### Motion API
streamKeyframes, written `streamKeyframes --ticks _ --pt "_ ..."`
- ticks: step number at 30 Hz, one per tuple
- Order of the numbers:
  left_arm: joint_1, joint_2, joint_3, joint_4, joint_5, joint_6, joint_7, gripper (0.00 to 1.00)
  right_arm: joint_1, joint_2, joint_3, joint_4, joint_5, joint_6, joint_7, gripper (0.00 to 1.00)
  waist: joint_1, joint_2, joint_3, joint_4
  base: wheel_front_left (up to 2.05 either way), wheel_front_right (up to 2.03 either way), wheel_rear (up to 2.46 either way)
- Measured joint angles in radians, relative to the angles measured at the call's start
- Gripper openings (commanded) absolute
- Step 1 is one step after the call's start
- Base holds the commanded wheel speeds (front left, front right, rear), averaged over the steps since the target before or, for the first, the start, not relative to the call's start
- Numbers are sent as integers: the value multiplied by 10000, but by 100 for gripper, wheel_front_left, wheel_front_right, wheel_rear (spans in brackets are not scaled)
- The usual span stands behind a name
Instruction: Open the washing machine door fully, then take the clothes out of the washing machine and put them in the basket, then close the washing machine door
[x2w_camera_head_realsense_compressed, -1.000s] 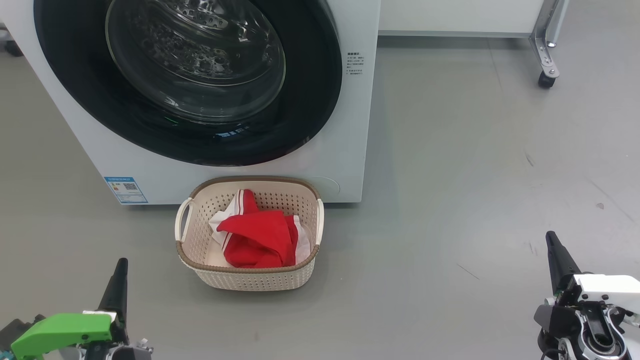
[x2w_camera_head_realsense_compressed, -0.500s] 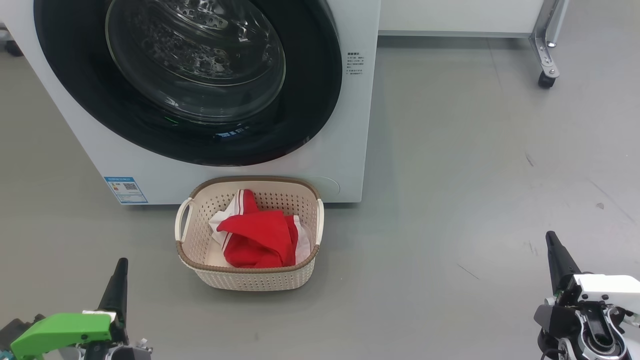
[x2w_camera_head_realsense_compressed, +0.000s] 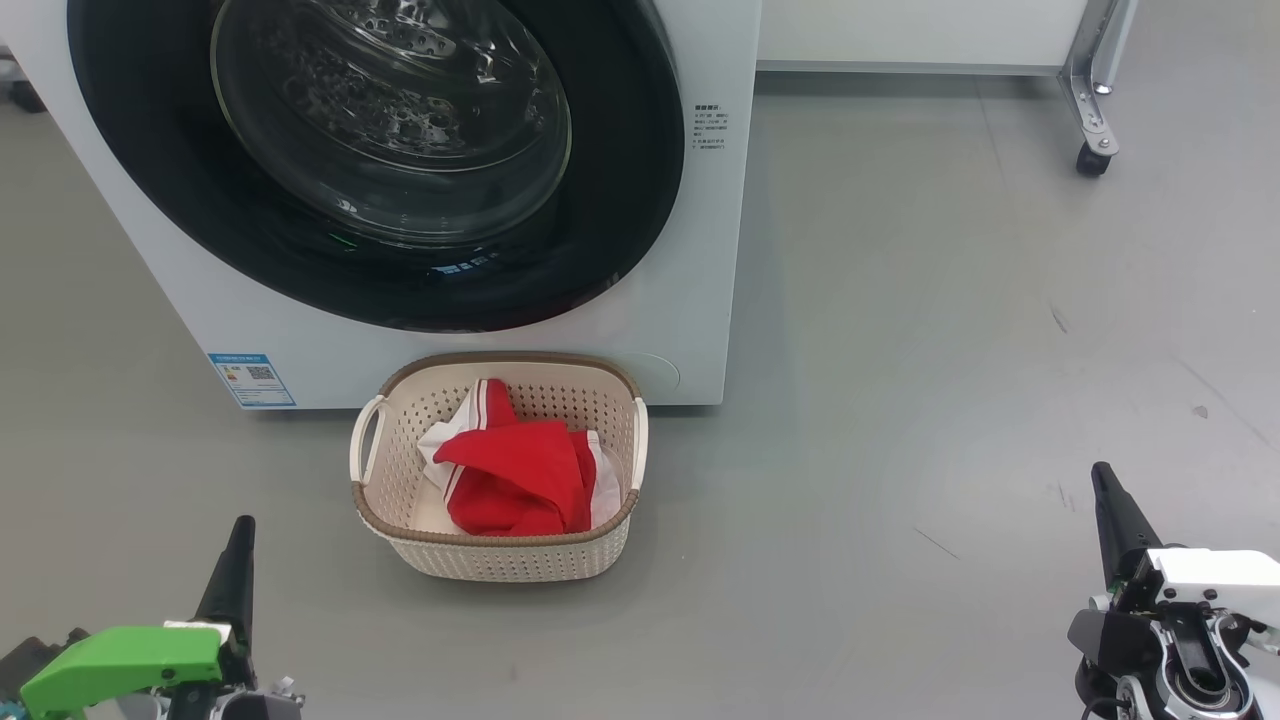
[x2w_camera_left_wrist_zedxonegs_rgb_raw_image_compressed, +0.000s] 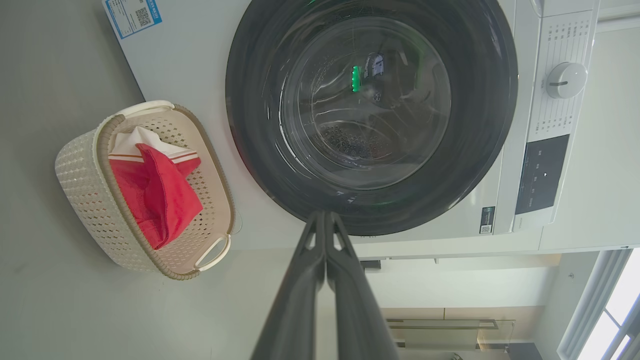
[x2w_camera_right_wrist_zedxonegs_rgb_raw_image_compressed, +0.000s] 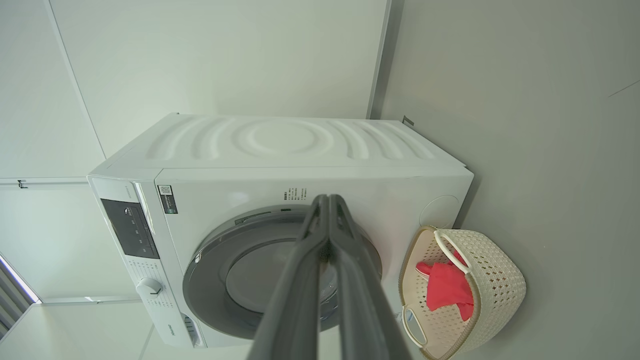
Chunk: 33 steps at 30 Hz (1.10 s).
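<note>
1. Job all but wrapped: the washing machine door (x2w_camera_head_realsense_compressed: 380, 150) sits shut, flush against the white washing machine (x2w_camera_head_realsense_compressed: 690, 300). It is straight ahead of both our jaws and well beyond their tips.
2. The clothes (x2w_camera_head_realsense_compressed: 515, 485) lie heaped in the basket (x2w_camera_head_realsense_compressed: 500, 562), which stands on the grey floor (x2w_camera_head_realsense_compressed: 900, 400) just in front of the machine. It is ahead of our jaws and between the two pairs, nearer the left pair.
3. Through the glass we see only bare drum and no fabric. We judge all three steps done: opening, unloading and closing. Whether the latch has caught, the pictures cannot tell us.
4. Our left jaws are pressed together and empty, well apart from basket and door. Our right jaws are likewise clenched on nothing, off to the far side over open floor.
5. The door is a wide glossy black ring around a bulging clear bowl, with dimpled, perforated steel behind it.
6. The basket is cream plastic and rectangular with rounded corners. Its walls are pierced with small holes, its rim looks like brown weave, and it has a loop handle on each side.
7. The clothes are soft, crumpled red cloth edged with white stripes and trim.
</note>
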<state>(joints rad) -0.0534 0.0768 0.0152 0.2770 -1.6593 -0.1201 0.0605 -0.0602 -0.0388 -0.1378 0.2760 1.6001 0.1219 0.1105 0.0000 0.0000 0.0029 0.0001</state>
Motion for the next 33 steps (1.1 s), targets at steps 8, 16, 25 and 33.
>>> streamKeyframes --ticks 8,16,25,33 --pt "0 0 10 -4 0 0 0 0 0 0 0 0 2 0 0 0 0 0 0 0 0 0 0" --pt "0 -2 23 -8 0 0 0 0 0 0 0 0 2 0 -2 0 0 0 1 0 0 0 0" --pt "0 -4 35 -12 0 0 2 0 0 0 0 -2 2 0 -2 0 0 0 1 0 0 0 0" --pt "0 -6 42 -13 2 -2 2 0 0 0 0 -2 2 0 -2 0 0 0 1 0 0 0 0"
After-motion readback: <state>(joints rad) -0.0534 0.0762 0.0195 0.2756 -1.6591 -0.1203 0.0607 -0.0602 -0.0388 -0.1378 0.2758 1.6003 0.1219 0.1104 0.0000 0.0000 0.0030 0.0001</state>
